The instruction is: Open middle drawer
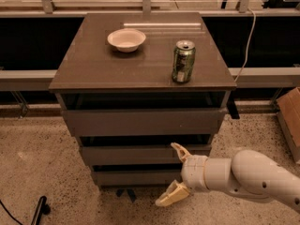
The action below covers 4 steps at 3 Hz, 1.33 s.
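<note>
- The middle drawer (131,155) is the centre one of three in the grey-brown cabinet, under the taller top drawer (140,122) and above the bottom drawer (131,177). Its flat front looks pushed in, roughly in line with the other two.
- There's a dark gap above each drawer front, but can't see what's inside any of them.
- The claw (176,173) is low down in front of the cabinet's right half, coming in from the right on a fat white arm (253,175).
- The claw is spread wide and holds nothing. Its upper finger (181,151) sits right at the top edge of the middle drawer's front and looks like it's touching, but I can't be sure. Its lower finger (170,197) hangs below the bottom drawer, over the speckled floor (37,163).
- On the worktop (93,64), a small white bowl (126,39) sits towards the back, left of centre, showing only its plain white inside.
- A green drinks can (183,61) stands upright near the front right, well apart from the bowl. Can't tell what's in it.
</note>
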Available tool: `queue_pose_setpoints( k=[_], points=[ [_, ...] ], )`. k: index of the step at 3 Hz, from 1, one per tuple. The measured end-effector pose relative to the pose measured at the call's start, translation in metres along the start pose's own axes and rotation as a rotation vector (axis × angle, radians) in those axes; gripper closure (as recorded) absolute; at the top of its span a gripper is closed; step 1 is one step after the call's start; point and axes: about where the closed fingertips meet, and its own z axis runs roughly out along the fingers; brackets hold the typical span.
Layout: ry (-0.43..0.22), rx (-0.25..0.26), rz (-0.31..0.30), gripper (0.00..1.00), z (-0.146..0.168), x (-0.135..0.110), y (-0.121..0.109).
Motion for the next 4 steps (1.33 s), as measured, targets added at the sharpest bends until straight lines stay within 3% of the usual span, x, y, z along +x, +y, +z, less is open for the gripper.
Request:
queue_pose_setpoints(
  k=[1,2,3,4],
  points=[
    [-0.033,-0.021,0.01,0.0,0.013,0.021,0.009],
    [0.02,-0.011,0.053,0.0,0.03,0.035,-0.007],
    [0.166,0.022,0.07,0.0,0.043,0.073,-0.015],
    [0.333,0.092,0.107,0.0,0.048,0.133,-0.018]
  ],
)
